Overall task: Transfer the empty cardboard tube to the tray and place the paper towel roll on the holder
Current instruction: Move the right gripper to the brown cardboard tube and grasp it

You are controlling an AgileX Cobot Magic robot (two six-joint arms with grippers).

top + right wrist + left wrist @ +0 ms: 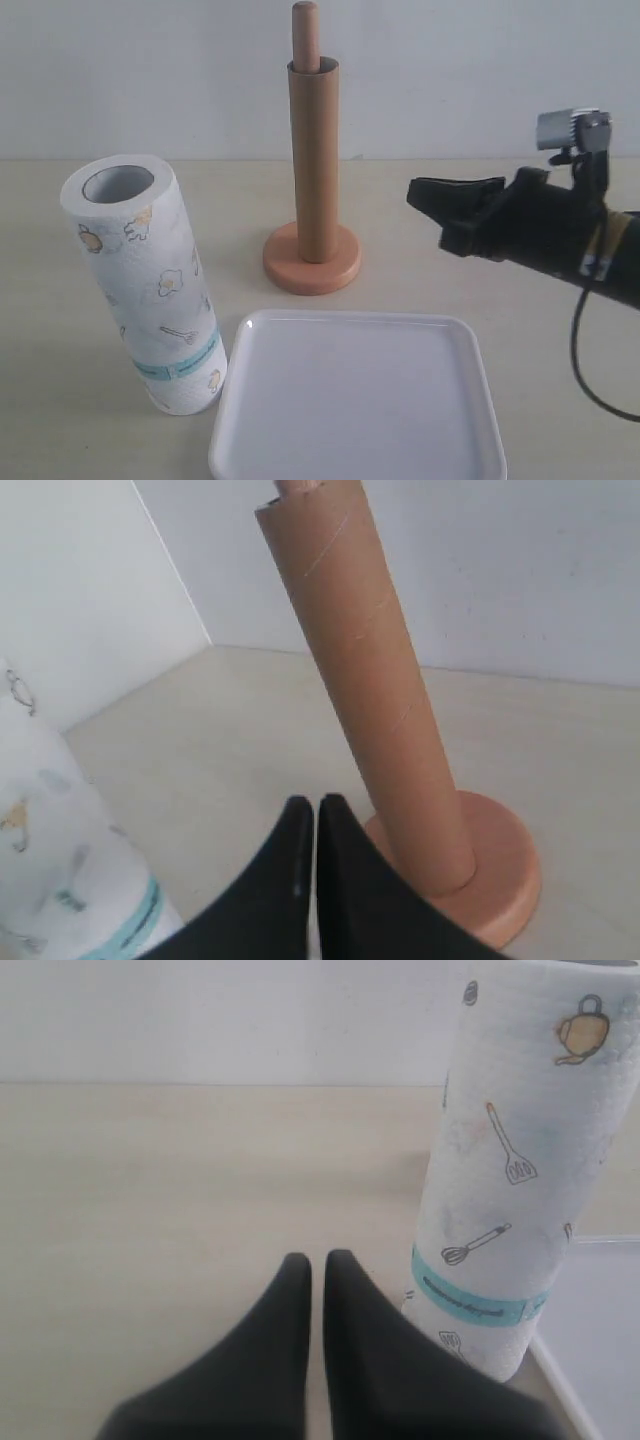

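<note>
Right now the empty cardboard tube (314, 160) is slid over the thin rod of the wooden holder (311, 270). The tube stands straight up, and the round top of the rod pokes out above it. The bottom of the tube sits on the holder's round base. The holder is on the pale table (520, 330), in the middle and toward the back.

The paper towel roll (145, 285) stands on its end on the left side of the table and leans a little. It is white, with small pictures of food and kitchen tools and a teal band near the bottom. You can see into its hollow middle from the top. Its bottom is just beside the left edge of the white tray (355, 400). I cannot tell if they touch. The tray lies flat in front of the holder, with some bare table between them.

The right gripper (413, 190) is up in the air on the right. It points toward the tube but is apart from it. Its two black fingers are pressed together with nothing between them.

The left gripper (317, 1265) shows only in its own wrist view. Its fingers are pressed together too and grip nothing. It is near the paper towel roll but does not touch it.
</note>
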